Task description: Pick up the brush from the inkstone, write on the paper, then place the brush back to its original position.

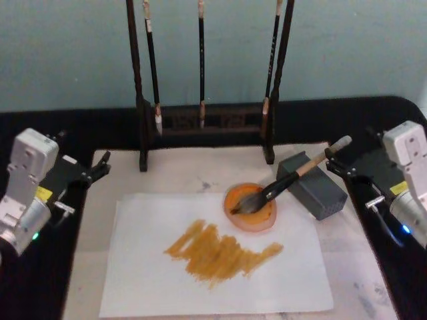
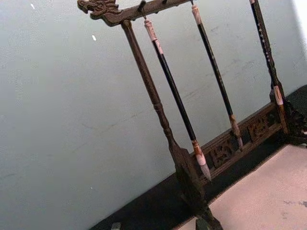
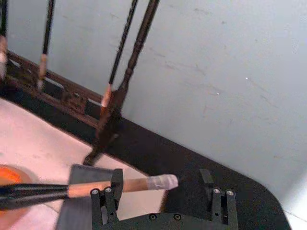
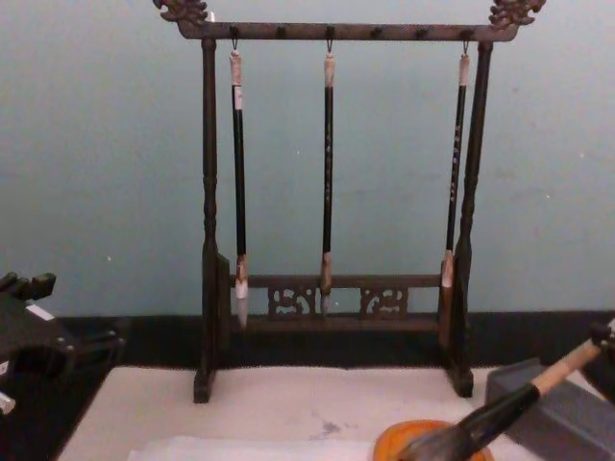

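The brush (image 1: 287,183) lies tilted, its bushy bristles in the round orange inkstone (image 1: 262,218) and its pale handle propped on a grey block (image 1: 313,190). In the right wrist view the brush's (image 3: 136,184) white-wrapped end sits between the fingers of my right gripper (image 3: 160,191), which is open, with the handle close to one finger. In the head view, that right gripper (image 1: 353,181) is at the table's right side. The white paper (image 1: 147,280) carries broad orange-brown strokes. My left gripper (image 1: 83,183) is parked open at the left.
A dark wooden rack (image 1: 200,123) with three thin black hanging brushes stands at the back of the cream mat (image 1: 187,173). The same rack (image 4: 332,307) rises behind the inkstone (image 4: 394,440) in the chest view. Black table surface flanks the mat.
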### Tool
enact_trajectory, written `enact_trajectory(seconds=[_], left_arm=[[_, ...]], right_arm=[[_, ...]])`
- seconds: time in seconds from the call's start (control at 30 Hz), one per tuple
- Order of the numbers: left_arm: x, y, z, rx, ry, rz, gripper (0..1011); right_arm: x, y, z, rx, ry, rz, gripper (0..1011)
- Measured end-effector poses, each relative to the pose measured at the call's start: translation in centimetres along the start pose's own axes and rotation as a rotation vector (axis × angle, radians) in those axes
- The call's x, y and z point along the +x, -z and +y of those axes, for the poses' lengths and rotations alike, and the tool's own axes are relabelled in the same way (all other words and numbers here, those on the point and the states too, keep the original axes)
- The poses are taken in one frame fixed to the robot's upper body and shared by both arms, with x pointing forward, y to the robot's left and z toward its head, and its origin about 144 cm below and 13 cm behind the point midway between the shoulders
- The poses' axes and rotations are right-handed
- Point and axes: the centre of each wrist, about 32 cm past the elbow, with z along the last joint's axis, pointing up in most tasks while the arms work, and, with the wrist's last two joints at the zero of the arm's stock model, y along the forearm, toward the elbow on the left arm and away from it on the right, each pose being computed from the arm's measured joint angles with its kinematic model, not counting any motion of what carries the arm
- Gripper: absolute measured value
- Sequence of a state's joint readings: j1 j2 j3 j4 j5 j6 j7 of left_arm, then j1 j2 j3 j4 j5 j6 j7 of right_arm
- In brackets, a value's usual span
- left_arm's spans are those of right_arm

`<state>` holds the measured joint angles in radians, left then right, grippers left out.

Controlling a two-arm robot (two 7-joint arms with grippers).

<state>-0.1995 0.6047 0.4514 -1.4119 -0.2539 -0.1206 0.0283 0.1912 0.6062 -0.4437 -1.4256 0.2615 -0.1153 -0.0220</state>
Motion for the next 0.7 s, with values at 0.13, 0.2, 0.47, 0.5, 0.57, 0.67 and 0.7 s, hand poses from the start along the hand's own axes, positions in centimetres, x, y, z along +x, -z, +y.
enact_trajectory(seconds=[0.13,0.2,0.47,0.5,0.57,0.67,0.7], left_arm=[[0.0,0.0,0.0,0.000,0.000,0.000,1010],[0.0,0.0,0.0,0.000,0.000,0.000,1010],[0.0,0.0,0.0,0.000,0.000,0.000,1009],[0.0,0.0,0.0,0.000,0.000,0.000,1010],[0.0,0.0,0.0,0.000,0.000,0.000,1010],[0.0,0.0,0.0,0.000,0.000,0.000,1010],[0.0,0.0,0.0,0.000,0.000,0.000,1010]], right_arm=[[0.2,-0.6,-0.8,-0.001,-0.015,0.073,1000],[0.3,-0.9,-1.2,0.000,-0.022,0.114,1000],[0.7,-1.3,-3.6,-0.026,-0.056,0.436,1000],[0.7,-1.3,-3.8,-0.032,-0.058,0.473,1000],[0.8,-1.2,-4.2,-0.043,-0.060,0.549,1000],[0.8,-0.9,-4.9,-0.064,-0.061,0.691,1000],[0.9,-0.7,-5.1,-0.074,-0.060,0.759,1000]])
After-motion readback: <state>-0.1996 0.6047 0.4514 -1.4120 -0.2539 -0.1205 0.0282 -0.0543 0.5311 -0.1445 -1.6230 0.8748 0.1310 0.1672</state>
